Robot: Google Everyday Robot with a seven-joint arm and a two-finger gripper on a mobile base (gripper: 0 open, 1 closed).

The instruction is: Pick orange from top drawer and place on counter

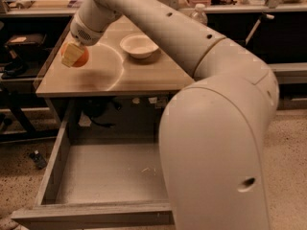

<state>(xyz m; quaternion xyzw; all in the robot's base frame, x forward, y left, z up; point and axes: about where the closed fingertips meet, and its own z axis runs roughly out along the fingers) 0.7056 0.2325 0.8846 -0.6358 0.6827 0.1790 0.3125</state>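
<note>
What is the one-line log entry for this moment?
gripper: shut on orange, over counter left side | top drawer: open | white bowl: on counter

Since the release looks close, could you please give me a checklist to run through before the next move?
1. Grip: gripper shut on the orange: ok.
2. Orange out of the top drawer, which stands open: ok.
3. Orange over the counter, near its left edge: ok.
4. Orange touching the counter surface: cannot tell.
5. White bowl apart from the drop spot: ok.
</note>
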